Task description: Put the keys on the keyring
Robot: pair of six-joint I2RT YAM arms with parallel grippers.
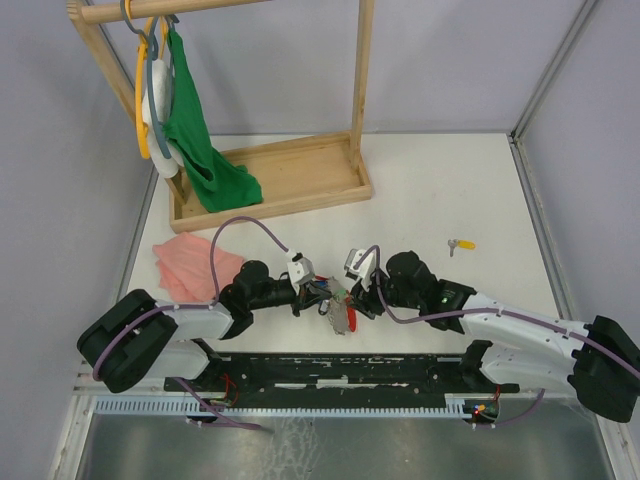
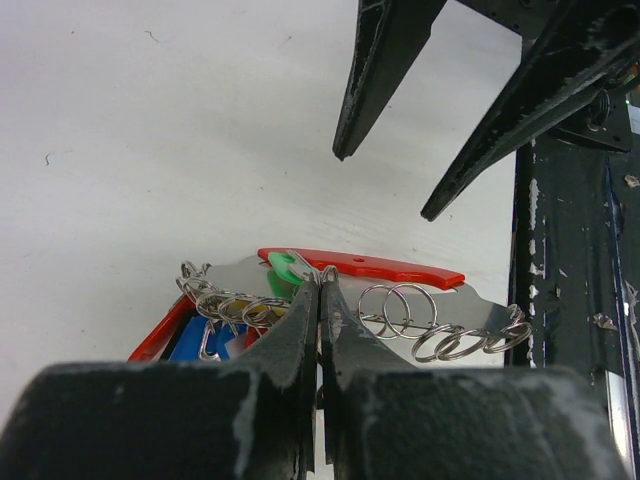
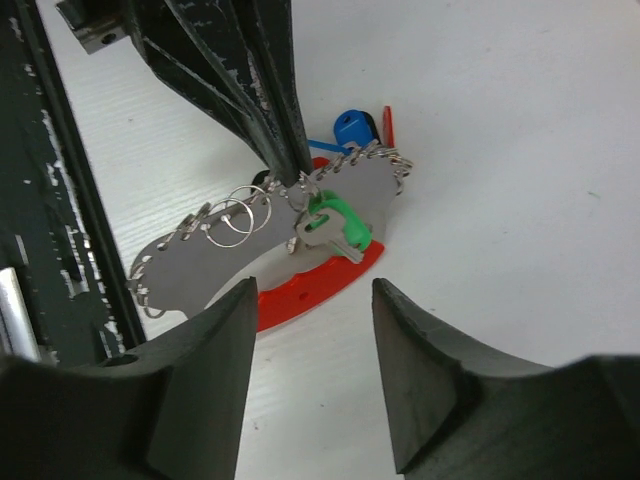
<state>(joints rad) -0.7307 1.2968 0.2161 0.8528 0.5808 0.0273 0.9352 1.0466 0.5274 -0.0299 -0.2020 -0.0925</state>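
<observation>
The keyring holder is a grey metal plate on a red base, with several split rings along its edge. My left gripper is shut on a ring at the plate's top edge. The green-tagged key hangs by that ring against the plate and also shows in the left wrist view. My right gripper is open and empty just in front of the plate, a short way from the green key. The yellow-tagged key lies alone on the table, far right of both grippers.
Blue and red tags of the bunch lie behind the plate. A pink cloth lies at the left. A wooden rack with hangers and a green garment stands at the back. The black base rail runs along the near edge.
</observation>
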